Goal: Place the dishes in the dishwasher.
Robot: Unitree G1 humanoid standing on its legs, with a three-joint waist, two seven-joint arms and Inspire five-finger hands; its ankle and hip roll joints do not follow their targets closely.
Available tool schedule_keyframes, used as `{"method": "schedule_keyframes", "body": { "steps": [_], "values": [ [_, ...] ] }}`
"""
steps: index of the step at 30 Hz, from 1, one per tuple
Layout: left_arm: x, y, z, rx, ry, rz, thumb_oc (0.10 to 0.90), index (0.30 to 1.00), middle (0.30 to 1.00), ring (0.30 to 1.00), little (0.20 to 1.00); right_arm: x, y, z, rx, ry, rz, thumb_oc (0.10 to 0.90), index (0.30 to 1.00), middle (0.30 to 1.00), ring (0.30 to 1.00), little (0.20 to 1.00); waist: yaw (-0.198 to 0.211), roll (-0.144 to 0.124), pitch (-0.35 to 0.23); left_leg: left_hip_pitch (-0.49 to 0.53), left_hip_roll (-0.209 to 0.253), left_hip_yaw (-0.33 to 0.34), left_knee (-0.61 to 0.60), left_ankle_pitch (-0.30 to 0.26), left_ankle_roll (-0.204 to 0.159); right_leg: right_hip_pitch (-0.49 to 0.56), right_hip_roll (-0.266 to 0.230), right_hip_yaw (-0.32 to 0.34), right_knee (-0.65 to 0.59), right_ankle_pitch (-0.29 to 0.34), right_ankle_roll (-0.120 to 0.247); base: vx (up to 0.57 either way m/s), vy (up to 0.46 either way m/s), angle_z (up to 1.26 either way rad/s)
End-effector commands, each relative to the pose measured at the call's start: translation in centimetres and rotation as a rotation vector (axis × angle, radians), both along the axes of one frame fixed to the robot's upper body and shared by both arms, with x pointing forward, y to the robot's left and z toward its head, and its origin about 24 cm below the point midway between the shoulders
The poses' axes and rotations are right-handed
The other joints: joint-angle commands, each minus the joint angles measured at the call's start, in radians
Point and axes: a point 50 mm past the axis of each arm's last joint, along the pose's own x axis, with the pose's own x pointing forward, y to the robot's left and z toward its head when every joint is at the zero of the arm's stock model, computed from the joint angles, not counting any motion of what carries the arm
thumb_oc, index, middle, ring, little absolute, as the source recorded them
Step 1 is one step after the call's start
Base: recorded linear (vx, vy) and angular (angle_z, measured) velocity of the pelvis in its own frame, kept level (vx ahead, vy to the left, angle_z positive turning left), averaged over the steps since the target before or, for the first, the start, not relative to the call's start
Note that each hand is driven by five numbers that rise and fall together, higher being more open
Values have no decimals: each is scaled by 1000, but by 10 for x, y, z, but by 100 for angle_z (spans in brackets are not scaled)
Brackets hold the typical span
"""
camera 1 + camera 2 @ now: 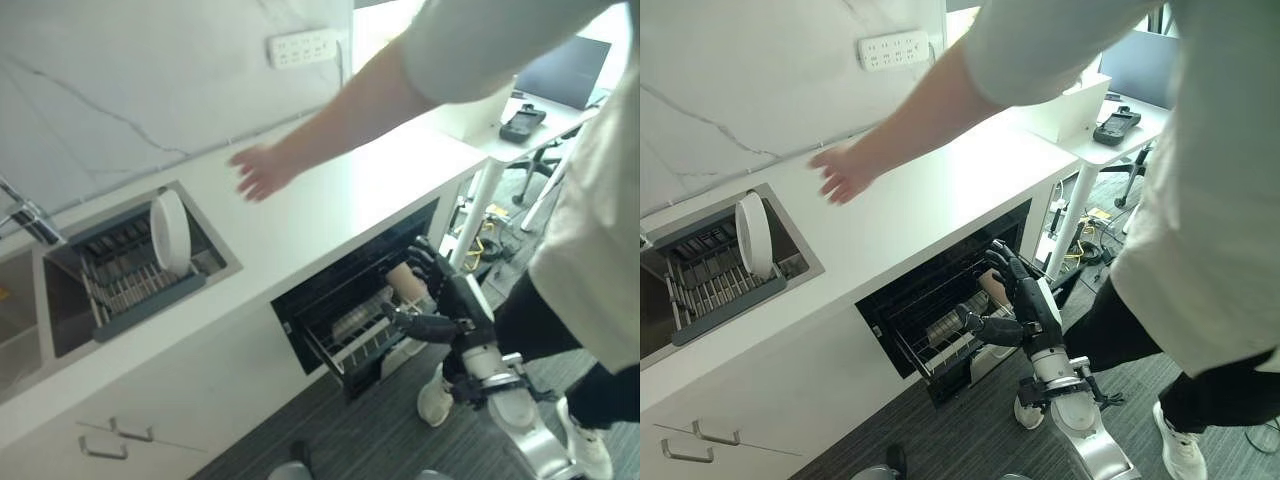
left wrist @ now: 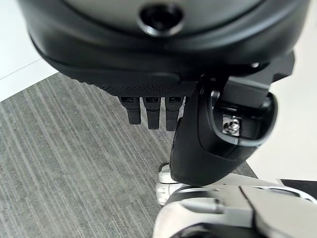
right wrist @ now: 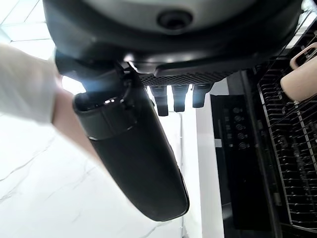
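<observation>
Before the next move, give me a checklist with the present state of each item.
1. Dishwasher open, rack pulled out: ok.
2. Right hand free: ok, open by the rack, holding nothing.
3. Cup in the rack: ok, though how it sits cannot be told.
4. White plate loaded: not ok, it stands on edge in the sink rack.
5. Path to the plate: not ok, a person's hand reaches over the counter.
6. Left hand free: ok, it hangs over the floor, holding nothing.
</observation>
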Motion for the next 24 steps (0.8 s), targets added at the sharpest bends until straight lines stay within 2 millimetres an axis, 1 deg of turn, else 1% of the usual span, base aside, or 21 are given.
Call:
{"method": "schedule_keyframes", "body": {
  "steps": [1, 6, 10, 12, 13, 14, 17, 21, 22, 23, 24],
  "values": [
    [7, -22, -3, -110, -32, 9, 800, 900, 900, 900, 900, 6, 17, 78, 135, -428, 94, 800, 900, 900, 900, 900, 17, -19, 37, 46, -19, 3, 163, -253, 44, 18, 8, -88, -15, 4, -5, -27, 7, 5],
    [12, -23, -2, -102, -46, -26, 800, 900, 900, 900, 900, 5, 21, 81, 137, -432, 163, 800, 900, 900, 900, 900, 27, -14, 32, 41, -31, -12, 163, -253, 48, 25, 3, -105, -15, 0, -3, -12, -9, 14],
    [14, -21, -2, -95, -47, -28, 800, 900, 900, 900, 900, 6, 25, 82, 163, -422, 209, 800, 900, 900, 900, 900, 32, -14, 29, 38, -33, -15, 163, -252, 47, 27, 1, -111, -15, -1, -2, 12, -11, 9],
    [12, -22, -2, -99, -42, -6, 800, 900, 900, 900, 900, 10, 29, 81, 210, -392, 234, 800, 900, 900, 900, 900, 43, -12, 26, 37, -31, -17, 163, -249, 45, 33, -1, -120, -15, -3, -3, 42, -5, 3],
    [9, -22, -3, -104, -39, 8, 800, 900, 900, 900, 900, 11, 34, 82, 218, -405, 246, 800, 900, 900, 900, 900, 54, -9, 26, 35, -31, -19, 163, -247, 44, 36, -3, -128, -15, -4, -3, 41, 3, 7],
    [8, -22, -3, -105, -38, 11, 800, 900, 900, 900, 900, 11, 35, 83, 219, -408, 250, 800, 900, 900, 900, 900, 56, -9, 26, 34, -31, -20, 163, -246, 43, 37, -4, -129, -15, -4, -3, 44, 7, 9],
    [1, -24, -4, -116, -23, 18, 800, 900, 900, 900, 900, 15, 45, 91, 263, -434, 249, 800, 900, 900, 900, 900, 89, -2, 26, 27, -34, -31, 163, -241, 39, 46, -10, -150, -15, -6, -3, 53, 19, 15],
    [-3, -25, -4, -125, -13, 11, 800, 900, 900, 900, 900, 19, 53, 103, 270, -480, 247, 800, 900, 900, 900, 900, 119, 3, 25, 17, -34, -40, 163, -233, 34, 55, -14, -175, -15, -10, -6, 62, 37, 29],
    [-5, -26, -5, -128, -9, 6, 800, 900, 900, 900, 900, 21, 56, 107, 268, -492, 243, 800, 900, 900, 900, 900, 131, 4, 25, 13, -34, -43, 163, -230, 33, 59, -15, -183, -15, -11, -7, 67, 64, 30],
    [-8, -27, -5, -135, -6, 4, 800, 900, 900, 900, 900, 25, 59, 114, 259, -523, 229, 800, 900, 900, 900, 900, 155, 4, 27, 6, -35, -50, 163, -224, 31, 65, -17, -201, -15, -12, -11, 68, 69, 41],
    [-9, -28, -5, -136, -5, 6, 800, 900, 900, 900, 900, 27, 61, 117, 259, -531, 224, 800, 900, 900, 900, 900, 162, 4, 28, 3, -35, -52, 163, -222, 30, 68, -17, -207, -15, -13, -11, 72, 73, 33]
  ]
}}
